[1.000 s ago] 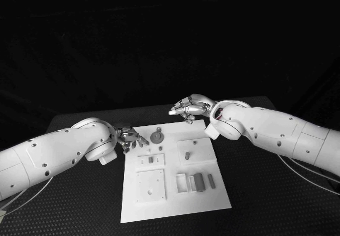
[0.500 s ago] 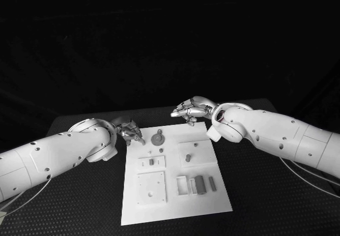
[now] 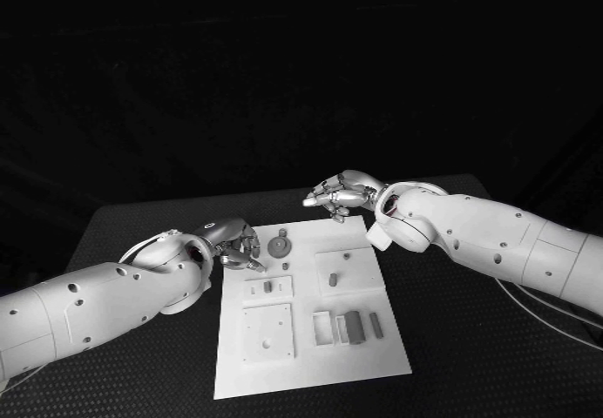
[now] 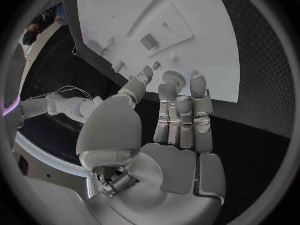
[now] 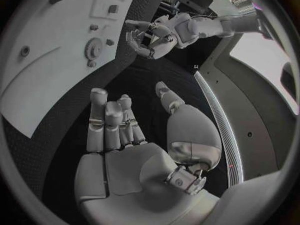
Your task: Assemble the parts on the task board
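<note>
The white task board [image 3: 309, 344] lies in the middle of the table. A round grey gear part [image 3: 279, 244] sits near the board's far left corner. My left hand [image 3: 236, 247] hovers at the board's left edge beside the gear, fingers apart and holding nothing. The left wrist view shows that hand [image 4: 177, 119] with straight fingers just short of the gear [image 4: 173, 77]. My right hand [image 3: 337, 193] hangs over the table beyond the board's far edge, empty. The right wrist view shows its fingers [image 5: 111, 121] extended, with the gear [image 5: 94, 48] and the left hand [image 5: 147, 37] ahead.
Other parts rest on the board: a small peg [image 3: 332, 279] in a raised square, another peg [image 3: 267, 285] to its left, and grey blocks [image 3: 355, 325] near a white frame at the near right. Black table surrounds the board [image 5: 37, 90].
My left hand has turned, staying beside the gear. The right hand has barely moved.
</note>
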Robot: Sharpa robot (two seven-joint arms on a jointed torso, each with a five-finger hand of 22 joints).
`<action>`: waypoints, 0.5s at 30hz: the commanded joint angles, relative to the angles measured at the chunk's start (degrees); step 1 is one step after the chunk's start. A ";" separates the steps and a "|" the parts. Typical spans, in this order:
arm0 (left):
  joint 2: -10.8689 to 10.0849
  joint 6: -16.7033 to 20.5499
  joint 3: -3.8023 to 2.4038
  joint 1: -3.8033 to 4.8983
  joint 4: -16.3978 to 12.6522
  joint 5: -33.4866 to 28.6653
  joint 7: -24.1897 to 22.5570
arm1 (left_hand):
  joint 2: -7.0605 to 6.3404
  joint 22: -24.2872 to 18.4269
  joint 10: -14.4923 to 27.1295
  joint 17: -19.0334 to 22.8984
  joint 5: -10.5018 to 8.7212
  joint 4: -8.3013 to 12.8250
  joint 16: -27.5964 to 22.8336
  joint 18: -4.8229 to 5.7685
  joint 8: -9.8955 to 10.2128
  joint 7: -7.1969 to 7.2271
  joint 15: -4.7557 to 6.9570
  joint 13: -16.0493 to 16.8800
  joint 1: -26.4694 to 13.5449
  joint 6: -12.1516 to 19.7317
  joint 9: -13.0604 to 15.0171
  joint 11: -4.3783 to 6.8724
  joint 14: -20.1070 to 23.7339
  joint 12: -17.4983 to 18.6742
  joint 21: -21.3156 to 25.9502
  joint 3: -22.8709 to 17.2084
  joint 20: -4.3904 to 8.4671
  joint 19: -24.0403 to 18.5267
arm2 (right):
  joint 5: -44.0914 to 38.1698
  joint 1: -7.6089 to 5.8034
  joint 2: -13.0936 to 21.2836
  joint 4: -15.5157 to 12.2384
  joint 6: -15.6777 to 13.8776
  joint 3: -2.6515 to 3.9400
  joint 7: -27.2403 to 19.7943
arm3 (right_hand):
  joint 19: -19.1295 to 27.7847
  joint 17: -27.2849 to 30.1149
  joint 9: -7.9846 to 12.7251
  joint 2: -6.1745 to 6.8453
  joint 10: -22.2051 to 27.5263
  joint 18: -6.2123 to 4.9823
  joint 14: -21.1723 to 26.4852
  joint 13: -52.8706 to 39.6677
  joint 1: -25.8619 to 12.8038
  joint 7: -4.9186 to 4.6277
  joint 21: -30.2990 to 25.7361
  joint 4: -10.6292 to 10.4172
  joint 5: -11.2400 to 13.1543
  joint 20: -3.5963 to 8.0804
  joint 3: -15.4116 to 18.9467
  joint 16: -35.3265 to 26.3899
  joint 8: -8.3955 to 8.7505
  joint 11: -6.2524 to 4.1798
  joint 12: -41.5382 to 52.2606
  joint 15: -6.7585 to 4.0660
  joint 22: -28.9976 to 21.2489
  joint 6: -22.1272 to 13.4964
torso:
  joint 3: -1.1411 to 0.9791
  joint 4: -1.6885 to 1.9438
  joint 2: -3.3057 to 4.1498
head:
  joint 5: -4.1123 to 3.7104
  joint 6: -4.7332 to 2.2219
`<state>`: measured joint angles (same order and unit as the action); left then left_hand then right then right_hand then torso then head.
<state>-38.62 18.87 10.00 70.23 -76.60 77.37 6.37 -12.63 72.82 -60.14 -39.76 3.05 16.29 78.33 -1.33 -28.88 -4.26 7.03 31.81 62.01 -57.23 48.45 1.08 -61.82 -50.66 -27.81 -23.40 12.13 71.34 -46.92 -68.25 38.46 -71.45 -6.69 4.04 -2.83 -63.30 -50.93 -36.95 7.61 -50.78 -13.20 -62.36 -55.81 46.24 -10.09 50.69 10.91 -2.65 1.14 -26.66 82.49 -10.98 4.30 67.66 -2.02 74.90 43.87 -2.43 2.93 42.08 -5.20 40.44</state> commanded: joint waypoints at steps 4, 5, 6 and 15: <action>0.10 3.33 0.70 -0.86 -0.59 5.49 -4.13 | -0.14 1.98 -0.22 -0.75 -0.28 0.10 2.22 -1.56 -3.09 1.05 1.15 1.26 -0.14 0.08 1.92 1.05 -0.27 -2.13 -1.65 1.57 0.75 0.87 | -0.18 0.10 -0.01 -0.01 -0.01 0.01 -0.35 | -0.01 0.06 -0.10 -0.43 0.36 -1.80 0.41 0.06 0.28 -0.49 -0.31 0.13 -0.11 0.37 -0.05 0.33 0.23 -0.19 0.35 -0.11 0.93 -0.08 | -0.02 0.00 0.01 | -0.11 0.16; 0.18 3.37 0.85 -0.98 -0.54 5.92 -4.14 | -0.10 2.26 -0.28 -0.84 -0.28 0.15 2.56 -1.57 -3.56 1.19 1.31 1.42 -0.10 0.09 2.19 1.20 -0.35 -2.44 -1.88 1.84 0.89 0.99 | -0.18 0.12 -0.01 0.00 -0.01 0.01 -0.35 | -0.01 0.06 -0.10 -0.44 0.36 -1.80 0.41 0.06 0.28 -0.49 -0.31 0.13 -0.11 0.37 -0.05 0.33 0.23 -0.19 0.35 -0.11 0.93 -0.08 | -0.03 0.00 0.01 | -0.10 0.16; 0.23 3.36 1.00 -1.04 -0.52 5.99 -4.13 | -0.09 2.38 -0.32 -0.87 -0.28 0.16 2.69 -1.57 -3.77 1.24 1.37 1.49 -0.06 0.08 2.30 1.26 -0.38 -2.57 -1.96 1.94 0.95 1.03 | -0.18 0.12 -0.01 0.00 0.00 0.01 -0.35 | -0.01 0.06 -0.10 -0.44 0.36 -1.80 0.41 0.06 0.27 -0.49 -0.31 0.13 -0.11 0.37 -0.04 0.33 0.23 -0.19 0.35 -0.11 0.93 -0.08 | -0.02 0.00 0.01 | -0.11 0.16; 1.32 5.91 1.87 -2.07 0.67 7.96 -4.45 | 0.31 3.05 -1.04 -1.16 -0.28 0.14 3.78 -1.67 -5.22 1.80 1.93 1.99 0.33 -0.47 3.05 1.84 -1.07 -3.57 -2.78 2.28 1.39 1.90 | -0.18 0.19 -0.03 -0.04 0.03 0.01 -0.37 | -0.01 0.07 -0.10 -0.52 0.36 -1.80 0.40 0.08 0.18 -0.50 -0.30 0.12 -0.11 0.34 0.04 0.34 0.23 -0.18 0.37 -0.10 0.94 -0.09 | -0.07 -0.05 0.02 | -0.18 0.24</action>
<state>-37.54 22.06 11.89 68.23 -76.05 83.03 3.34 -12.60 74.94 -61.22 -40.86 3.05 16.41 81.88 -1.34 -33.90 -2.64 8.81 33.75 62.04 -57.62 51.45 2.58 -62.84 -53.91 -30.45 -21.32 13.61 72.82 -46.92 -68.10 38.46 -71.44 -6.75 4.04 -2.82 -63.30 -50.93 -36.99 7.61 -50.78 -13.20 -62.37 -55.82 46.24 -10.09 50.69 10.91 -2.65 1.14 -26.66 82.49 -10.98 4.30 67.88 -2.03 74.90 43.87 -2.49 2.89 42.08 -5.31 40.65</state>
